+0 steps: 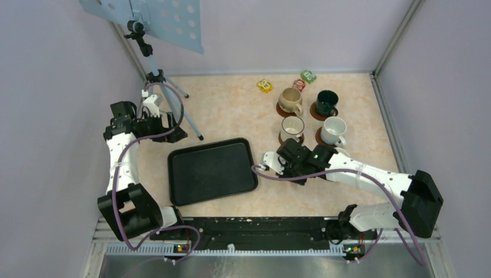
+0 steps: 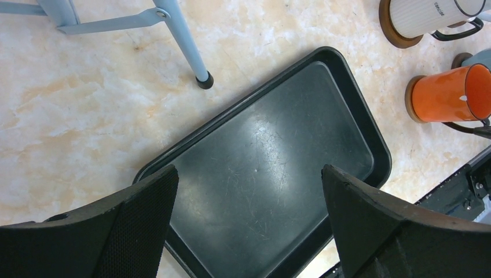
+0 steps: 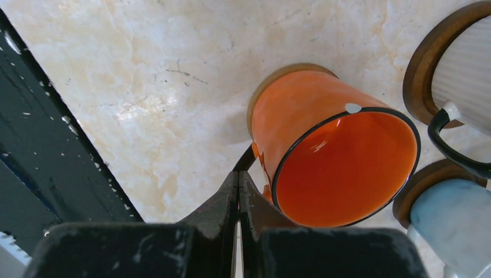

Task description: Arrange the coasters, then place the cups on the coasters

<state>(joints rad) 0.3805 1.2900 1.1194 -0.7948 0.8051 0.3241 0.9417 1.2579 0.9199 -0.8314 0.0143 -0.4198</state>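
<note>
Since the job wants cups on discs, the orange mug (image 3: 341,168) sits on its coaster (image 3: 278,72), just right of the tray (image 2: 379,153), toward the worktop's (image 1: 231,110) near edge. Right hand (image 3: 238,179) is pressed closed at the thin handle (image 3: 248,157); pinched or not, can't tell. From above, the arm hides the mug, but both wrist views catch it. Left hand (image 2: 249,174) hangs wide open just beyond the tray's back left corner.

The top view looks down from high behind both arms, far enough to take in the whole table (image 1: 231,110). The left wrist view looks steeply down past the left pincer (image 2: 249,169) at the tray (image 2: 272,174). The right wrist view sits low and close, with the orange cup (image 3: 324,150) just ahead of the right pincer (image 3: 238,179). The top and left wrist views share the tray (image 1: 211,171); both wrist views share the orange cup (image 2: 449,95).
</note>
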